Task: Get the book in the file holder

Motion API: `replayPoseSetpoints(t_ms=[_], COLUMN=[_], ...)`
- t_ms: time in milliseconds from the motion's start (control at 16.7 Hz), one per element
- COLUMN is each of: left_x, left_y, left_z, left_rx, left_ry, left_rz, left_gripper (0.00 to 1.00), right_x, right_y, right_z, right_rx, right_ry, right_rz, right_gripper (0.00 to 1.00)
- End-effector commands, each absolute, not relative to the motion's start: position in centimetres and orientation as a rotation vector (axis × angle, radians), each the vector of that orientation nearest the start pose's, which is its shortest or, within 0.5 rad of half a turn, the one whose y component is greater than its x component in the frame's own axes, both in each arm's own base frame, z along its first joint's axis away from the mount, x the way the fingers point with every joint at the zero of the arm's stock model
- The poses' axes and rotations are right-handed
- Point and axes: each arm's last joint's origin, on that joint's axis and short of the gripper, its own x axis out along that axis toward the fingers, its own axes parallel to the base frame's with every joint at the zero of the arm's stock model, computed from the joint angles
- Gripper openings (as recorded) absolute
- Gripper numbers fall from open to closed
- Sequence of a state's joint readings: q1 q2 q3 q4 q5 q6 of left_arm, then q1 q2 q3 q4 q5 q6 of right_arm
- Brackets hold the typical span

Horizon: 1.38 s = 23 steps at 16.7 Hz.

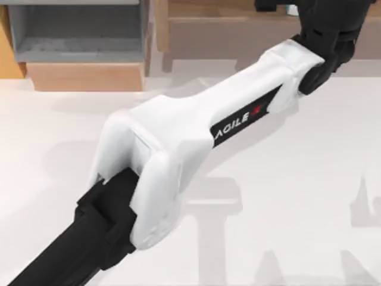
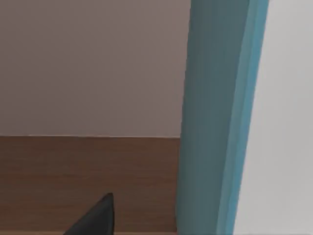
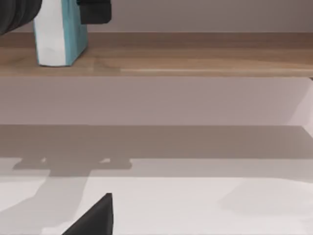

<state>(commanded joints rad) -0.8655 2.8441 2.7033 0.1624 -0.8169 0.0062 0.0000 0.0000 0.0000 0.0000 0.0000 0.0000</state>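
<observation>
One left arm (image 1: 178,149) stretches from the table's near left edge diagonally across the white table (image 1: 297,196) to the far right. Its left gripper (image 1: 324,27) is over the long brown wooden shelf (image 1: 238,30); I cannot tell how its fingers stand. One teal-blue book (image 3: 61,32) stands upright on that shelf, seen close in the left wrist view. One grey file holder (image 1: 77,36) sits at the far left, well apart from the book.
</observation>
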Motion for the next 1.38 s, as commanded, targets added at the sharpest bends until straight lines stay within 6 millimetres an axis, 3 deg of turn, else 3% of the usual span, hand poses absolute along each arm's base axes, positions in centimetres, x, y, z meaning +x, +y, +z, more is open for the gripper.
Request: replayPoseSetpoints(t_ms=[720,1380], left_x=[42.47,42.25], left_y=[-44.95,-45.16], left_z=[20.41,20.55], left_rx=[-0.013,-0.012], left_ry=[-0.011,-0.011], left_rz=[-0.017,-0.022], left_gripper=[0.02,0.0], right_x=[10.57,10.57], right_y=[-0.12,-0.12], right_z=[16.0,16.0], right_rx=[0.0,0.0], right_ry=[0.0,0.0], right_rz=[0.0,0.0], right_gripper=[1.0,1.0])
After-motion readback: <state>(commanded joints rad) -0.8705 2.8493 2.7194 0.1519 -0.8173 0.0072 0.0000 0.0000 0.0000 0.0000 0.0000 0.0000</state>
